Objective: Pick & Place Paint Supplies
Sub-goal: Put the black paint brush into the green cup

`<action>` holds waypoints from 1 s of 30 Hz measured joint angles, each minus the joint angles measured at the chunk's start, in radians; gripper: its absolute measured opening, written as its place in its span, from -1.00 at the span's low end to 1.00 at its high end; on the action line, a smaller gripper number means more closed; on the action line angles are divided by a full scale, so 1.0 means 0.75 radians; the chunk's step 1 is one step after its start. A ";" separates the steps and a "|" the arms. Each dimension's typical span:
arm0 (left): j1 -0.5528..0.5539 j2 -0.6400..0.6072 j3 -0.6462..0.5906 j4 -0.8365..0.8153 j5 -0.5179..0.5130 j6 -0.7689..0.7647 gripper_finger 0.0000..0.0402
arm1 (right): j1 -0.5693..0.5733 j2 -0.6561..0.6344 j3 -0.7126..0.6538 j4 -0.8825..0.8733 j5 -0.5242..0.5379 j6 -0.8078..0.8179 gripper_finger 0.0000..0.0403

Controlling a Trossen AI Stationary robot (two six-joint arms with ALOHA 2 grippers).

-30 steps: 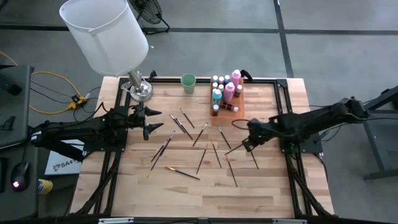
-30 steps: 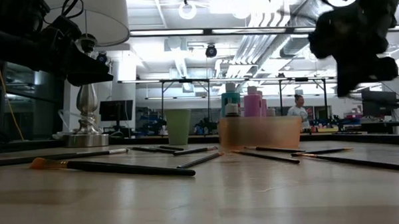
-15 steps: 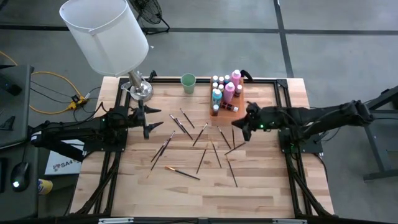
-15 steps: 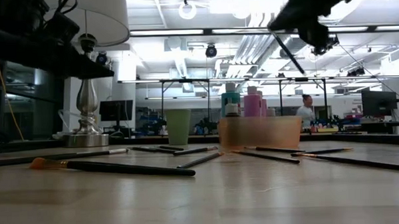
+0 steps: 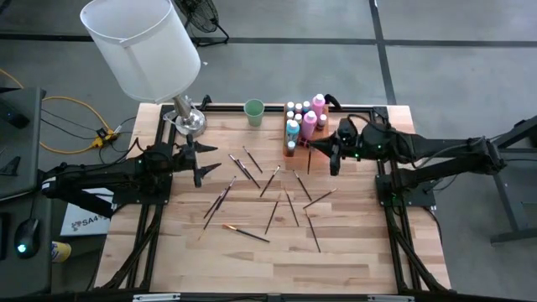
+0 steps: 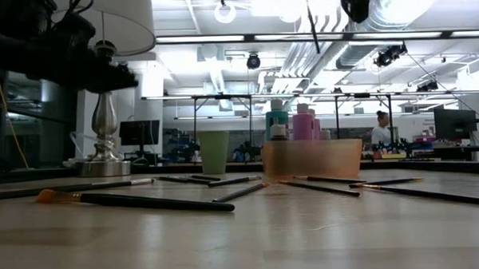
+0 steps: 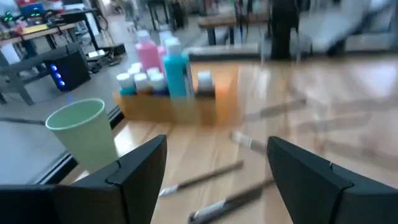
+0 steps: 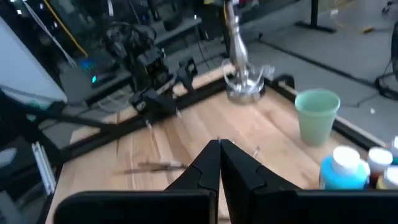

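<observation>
— Paintbrushes (image 5: 277,198) lie scattered over the middle of the wooden table (image 5: 369,260), is that right?

— Yes, about a dozen, thin and dark-handled, fanned out at all angles. Nearest is one with an orange tip (image 6: 138,200), lying flat at the near left.

— And the arms?

— At the left side the left gripper (image 5: 199,164) hovers above the table with its fingers spread wide, holding nothing. To the right, the right gripper (image 5: 333,156) is raised off the table just beside the bottle tray; its jaws are pressed together, and a paintbrush (image 5: 309,159) hangs from it, seen slanting down in the low view.

— Where are the bottles?

— The paint bottles (image 5: 300,120) stand packed in an orange tray (image 6: 312,158) at the far middle, with pale caps, the taller pink and teal ones among them.

— Anything else back there?

— A pale green cup (image 5: 254,111) just left of the tray, and further left a silver-based lamp (image 5: 186,119) with a large white shade.
</observation>
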 joint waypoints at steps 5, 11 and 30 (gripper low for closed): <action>0.000 0.003 0.000 0.235 -0.132 -0.384 0.36 | -0.031 0.054 0.073 0.019 0.000 -0.039 -0.98; 0.000 0.003 0.000 0.421 -0.301 -0.678 0.36 | -0.031 0.192 0.176 0.025 -0.003 -0.110 -0.98; 0.000 0.779 0.583 0.422 0.315 -0.713 0.36 | -0.138 0.490 0.368 0.154 -0.341 -0.220 -0.98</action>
